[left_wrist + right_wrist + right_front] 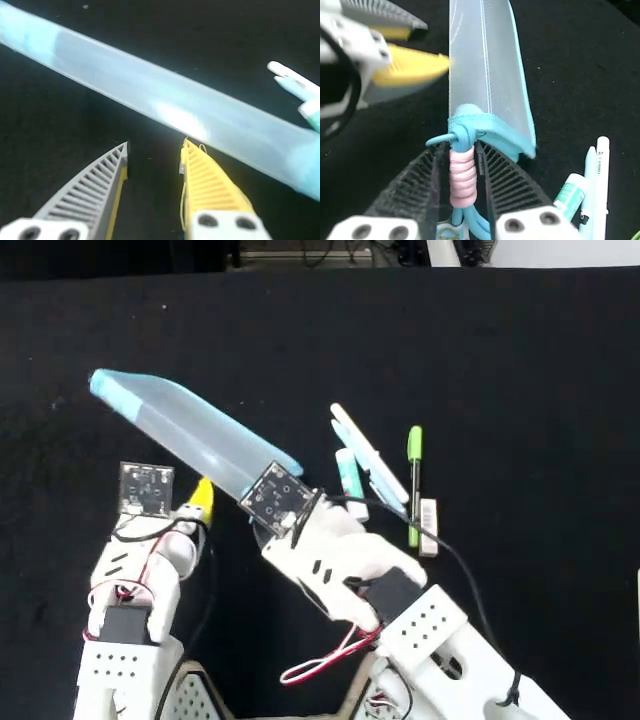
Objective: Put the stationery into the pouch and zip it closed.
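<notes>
The translucent light-blue pouch [195, 430] lies slanted across the black table, from the far left towards the middle. My right gripper [461, 146] is shut on the pink beaded zip pull [463, 175] at the pouch's [482, 65] near end. My left gripper [154, 146] is open, and its grey and yellow fingertips sit just short of the pouch's [165, 95] long side. In the high view the yellow finger [202, 496] lies beside the pouch. The stationery lies right of the pouch: a white pen [368, 452], a teal tube [350, 476], a green pen [414, 480] and a small white eraser [428, 513].
The left gripper [402, 60] stands close beside the pouch in the right wrist view. The white pen [601, 185] and teal tube [567, 192] lie beside the right gripper. The table's far edge [330, 268] runs along the top, and a cable [470, 590] trails from the right arm.
</notes>
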`<state>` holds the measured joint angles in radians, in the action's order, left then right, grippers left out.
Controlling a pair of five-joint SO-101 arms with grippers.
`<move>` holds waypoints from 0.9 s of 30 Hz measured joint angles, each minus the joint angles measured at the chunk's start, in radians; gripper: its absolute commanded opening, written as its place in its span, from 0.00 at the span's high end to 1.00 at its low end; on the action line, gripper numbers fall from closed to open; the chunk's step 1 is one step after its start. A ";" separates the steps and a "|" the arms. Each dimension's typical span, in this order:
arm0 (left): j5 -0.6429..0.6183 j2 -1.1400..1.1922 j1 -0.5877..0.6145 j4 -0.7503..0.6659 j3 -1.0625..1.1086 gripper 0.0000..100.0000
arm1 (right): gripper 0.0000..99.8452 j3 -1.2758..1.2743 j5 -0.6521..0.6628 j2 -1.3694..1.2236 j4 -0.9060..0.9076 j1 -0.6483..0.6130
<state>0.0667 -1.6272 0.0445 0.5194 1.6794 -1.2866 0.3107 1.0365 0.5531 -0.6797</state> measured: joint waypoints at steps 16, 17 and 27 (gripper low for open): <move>0.000 0.000 0.028 0.000 -0.003 0.83 | 0.99 0.011 0.000 0.000 0.071 0.118; 0.000 0.000 0.028 0.003 -0.003 0.83 | 0.99 0.028 0.000 0.000 0.107 0.118; 0.000 -0.002 0.028 0.367 -0.224 0.83 | 0.99 0.026 0.000 -0.002 0.084 0.089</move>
<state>0.0667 -1.6287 0.0721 0.8861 1.4553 -1.2605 0.3107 1.0349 0.6375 -0.5907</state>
